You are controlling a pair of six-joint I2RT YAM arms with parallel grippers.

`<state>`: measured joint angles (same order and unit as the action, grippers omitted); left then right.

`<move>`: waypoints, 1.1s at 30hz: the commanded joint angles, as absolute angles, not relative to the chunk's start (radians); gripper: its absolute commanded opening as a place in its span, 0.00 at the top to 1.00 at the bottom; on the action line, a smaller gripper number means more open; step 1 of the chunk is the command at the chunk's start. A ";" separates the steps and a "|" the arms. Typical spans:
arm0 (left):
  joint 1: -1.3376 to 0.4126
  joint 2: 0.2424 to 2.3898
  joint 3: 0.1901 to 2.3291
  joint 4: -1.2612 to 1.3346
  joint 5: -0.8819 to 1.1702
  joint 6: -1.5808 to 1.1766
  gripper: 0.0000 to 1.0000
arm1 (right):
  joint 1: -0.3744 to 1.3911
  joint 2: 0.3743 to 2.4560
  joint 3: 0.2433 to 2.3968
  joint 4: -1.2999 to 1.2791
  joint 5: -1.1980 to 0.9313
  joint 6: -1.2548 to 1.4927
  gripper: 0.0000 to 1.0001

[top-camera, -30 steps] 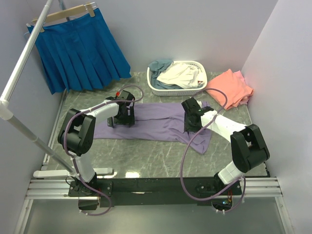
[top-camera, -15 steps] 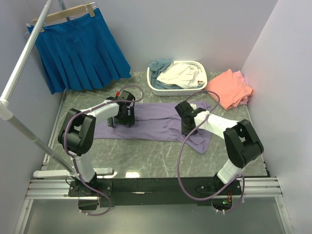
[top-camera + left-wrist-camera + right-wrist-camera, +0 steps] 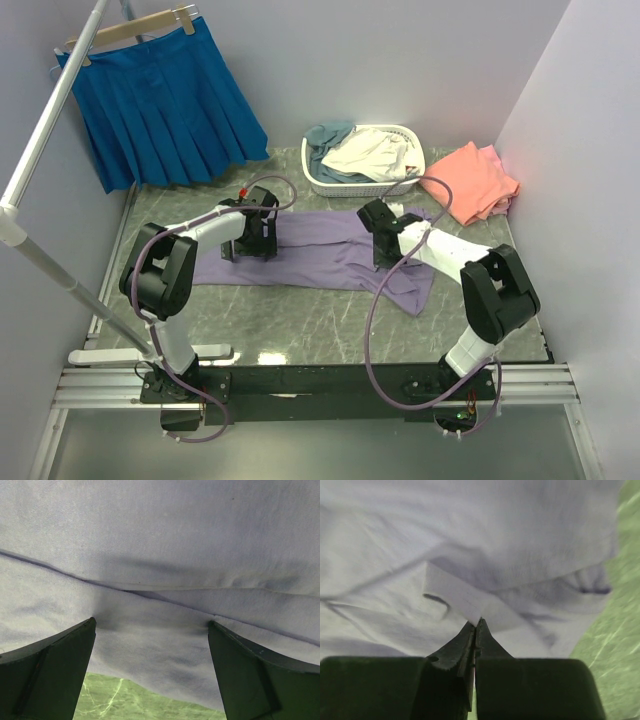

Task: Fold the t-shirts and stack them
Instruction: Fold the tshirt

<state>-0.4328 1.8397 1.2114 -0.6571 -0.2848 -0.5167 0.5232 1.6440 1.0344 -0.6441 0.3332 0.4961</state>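
Across the middle of the overhead frame, the lavender t-shirt (image 3: 320, 250) lies spread with its long axis running left to right. My right gripper (image 3: 476, 624), right of its centre, has its jaws pinched together on a raised fold of that cloth. My left gripper (image 3: 151, 630) hangs spread wide over the left part, each arm nearest its own end.
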 commanded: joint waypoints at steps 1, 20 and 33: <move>-0.440 1.876 1.212 -0.667 -0.308 -0.509 0.00 | 0.519 1.628 1.156 -0.683 0.413 0.446 1.00; -0.465 1.914 1.209 -0.678 -0.321 -0.505 0.01 | 0.494 1.908 1.505 -0.813 0.500 0.267 1.00; -0.483 1.913 1.212 -0.695 -0.344 -0.509 0.01 | 0.442 2.006 1.698 -0.827 0.594 0.285 0.49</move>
<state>-0.4660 1.8572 1.2327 -0.6769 -0.3393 -0.5091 0.4652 2.0171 1.6138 -0.8200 0.5343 0.2726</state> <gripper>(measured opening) 0.995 0.413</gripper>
